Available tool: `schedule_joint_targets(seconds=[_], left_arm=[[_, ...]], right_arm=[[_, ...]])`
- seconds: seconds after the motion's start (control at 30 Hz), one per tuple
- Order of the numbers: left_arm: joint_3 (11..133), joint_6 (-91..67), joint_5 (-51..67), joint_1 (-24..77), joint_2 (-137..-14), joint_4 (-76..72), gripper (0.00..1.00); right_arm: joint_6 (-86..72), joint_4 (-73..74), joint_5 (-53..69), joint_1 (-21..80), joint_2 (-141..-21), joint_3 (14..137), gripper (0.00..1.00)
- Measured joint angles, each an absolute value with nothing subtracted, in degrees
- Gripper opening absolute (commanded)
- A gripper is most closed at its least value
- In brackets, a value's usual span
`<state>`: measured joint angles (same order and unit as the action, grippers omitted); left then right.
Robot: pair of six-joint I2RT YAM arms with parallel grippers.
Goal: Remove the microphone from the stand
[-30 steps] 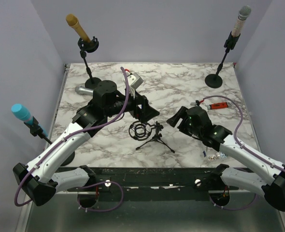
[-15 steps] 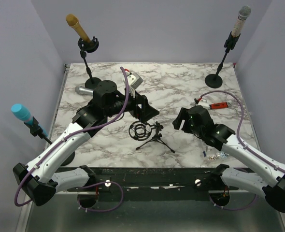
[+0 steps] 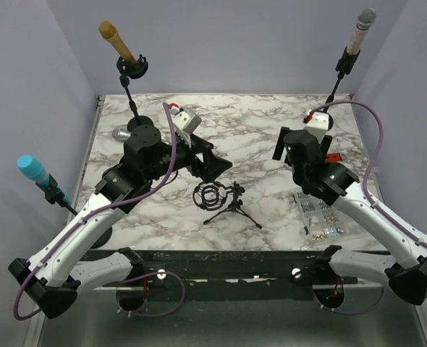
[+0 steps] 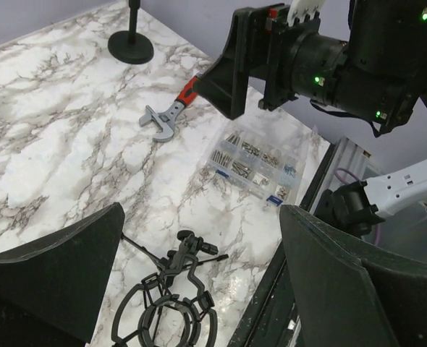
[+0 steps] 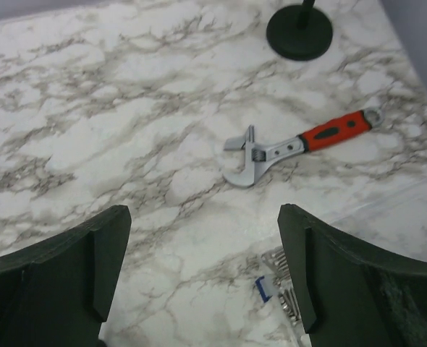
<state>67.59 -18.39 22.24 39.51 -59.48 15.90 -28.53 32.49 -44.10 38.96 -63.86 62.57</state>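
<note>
Grey microphone [image 3: 360, 29] sits near-upright on the back-right stand [image 3: 336, 85], above and right of my right gripper [image 5: 199, 253], whose jaws are wide and empty. Left gripper [image 4: 199, 238] is also wide but well apart. Right arm's nearer, I'd say.

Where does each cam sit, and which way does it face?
Top external: above and behind the robot, looking down over the marble table; left gripper and right gripper show.
Left wrist: faces across the table toward the right gripper; left fingers frame it.
Right wrist: faces down at the table's right rear; right fingers show.
Both wrist views share the wrench and the screw box.
</note>
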Motion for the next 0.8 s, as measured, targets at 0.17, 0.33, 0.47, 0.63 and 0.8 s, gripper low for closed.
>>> schedule_joint_targets(seconds=[0.17,0.33,0.47,0.63,0.8], left_arm=[[66.57,-18.65,20.99,39.51,-56.71,14.79,0.92],[66.46,-19.22,20.95,39.51,-57.08,14.57,0.92],[65.45,-20.32,21.12,39.53,-57.17,13.45,0.92],[64.58,-21.43,21.5,40.14,-57.45,12.95,0.92],[64.36,-22.61,22.72,40.25,-57.45,11.9,0.92]], right_arm=[[-20.12,26.94,-49.28,34.26,-68.62,69.52,0.98],[-13.04,18.7,-49.71,23.35,-77.49,79.59,1.0],[-7.53,9.67,-51.0,17.72,-84.9,86.5,1.0],[-1.45,-0.43,-52.4,13.87,-94.28,94.91,1.0],[3.84,-5.13,-52.34,9.72,-103.02,103.35,1.0]])
